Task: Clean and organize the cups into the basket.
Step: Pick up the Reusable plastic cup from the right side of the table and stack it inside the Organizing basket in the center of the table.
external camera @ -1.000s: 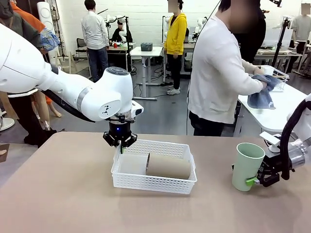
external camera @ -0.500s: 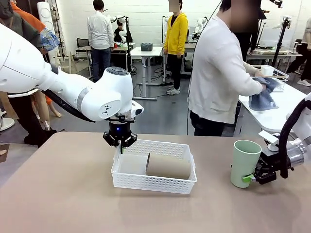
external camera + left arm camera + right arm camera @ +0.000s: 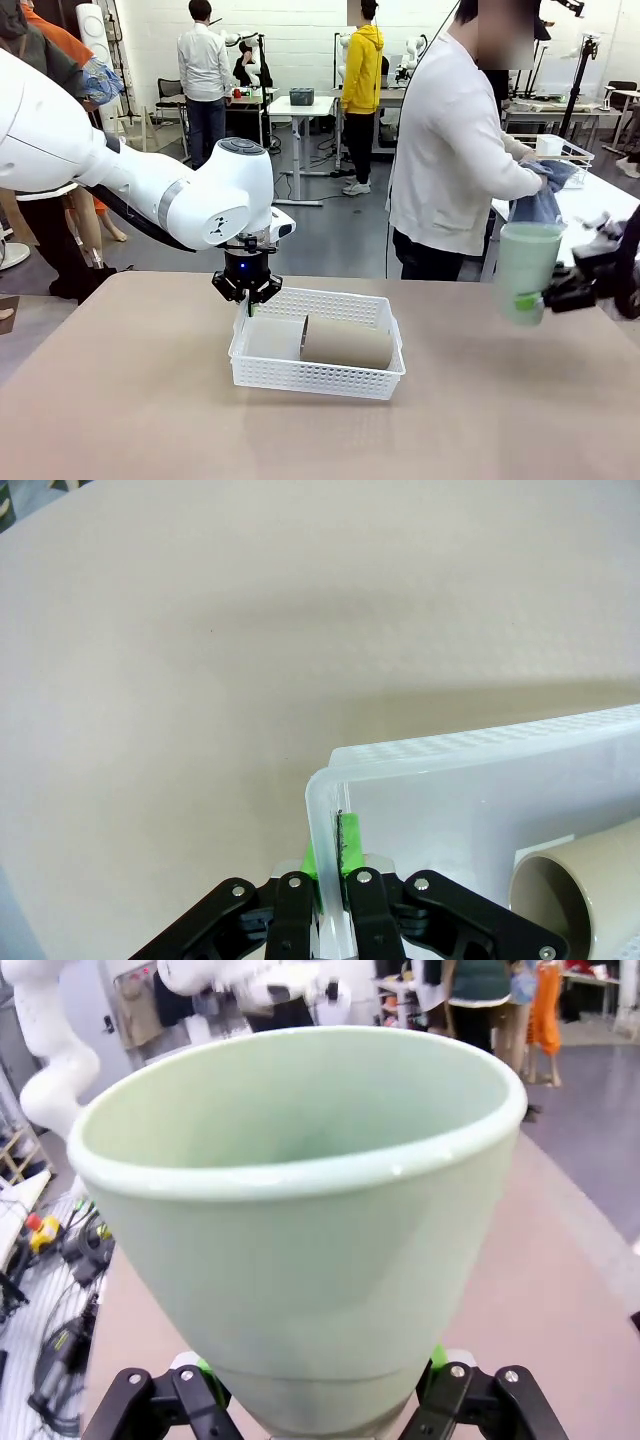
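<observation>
The white lattice basket [image 3: 262, 375] sits mid-table with one tan-brown cup [image 3: 346, 343] lying on its side inside. My left gripper [image 3: 247, 297] is shut on the basket's far-left corner rim; in the left wrist view its green pads [image 3: 345, 842] pinch the thin white wall [image 3: 322, 810], with the tan cup's open mouth [image 3: 575, 890] at lower right. At the far right my right gripper [image 3: 535, 298] is shut on the lower part of the mint green cup [image 3: 526, 268], holding it upright in the air above the table. That green cup [image 3: 300, 1230] looms large in the right wrist view.
A person in a white top [image 3: 450, 150] stands at the far side, turned toward a side table, holding a blue cloth [image 3: 540, 200] beside a white wire basket [image 3: 565, 152]. The brown tabletop [image 3: 130, 400] stretches wide to the basket's left and in front of it.
My right gripper closed on the mint green cup and lifted it off the table, up and slightly right. The left gripper and basket stayed still.
</observation>
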Controlling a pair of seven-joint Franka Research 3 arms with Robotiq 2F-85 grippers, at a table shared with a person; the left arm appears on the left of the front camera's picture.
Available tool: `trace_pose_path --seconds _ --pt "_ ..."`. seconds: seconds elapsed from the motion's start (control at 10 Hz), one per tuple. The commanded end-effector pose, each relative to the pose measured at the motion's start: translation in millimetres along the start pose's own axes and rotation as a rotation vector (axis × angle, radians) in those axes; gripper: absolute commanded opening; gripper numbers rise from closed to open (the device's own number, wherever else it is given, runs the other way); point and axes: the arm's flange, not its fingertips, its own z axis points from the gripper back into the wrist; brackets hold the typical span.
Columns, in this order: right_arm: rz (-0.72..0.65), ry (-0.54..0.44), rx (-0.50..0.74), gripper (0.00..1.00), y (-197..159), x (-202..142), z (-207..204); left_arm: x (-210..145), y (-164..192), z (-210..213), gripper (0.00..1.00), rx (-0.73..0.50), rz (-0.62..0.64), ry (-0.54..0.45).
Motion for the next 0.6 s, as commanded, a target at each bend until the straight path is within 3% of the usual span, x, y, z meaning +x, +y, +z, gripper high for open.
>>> trace_pose_path --seconds 0.0,0.3,0.5 --pt "-0.008 0.037 -0.062 0.28 30.1 34.7 13.6 0.2 -0.6 1.2 0.00 -0.002 0.000 -0.001" --pt "-0.020 0.062 -0.106 0.28 49.9 58.2 20.1 0.2 -0.6 1.2 0.00 -0.002 0.000 -0.001" --pt "0.021 0.017 -0.078 0.28 41.2 65.3 30.2 0.2 -0.6 1.2 0.00 -0.002 0.000 -0.001"
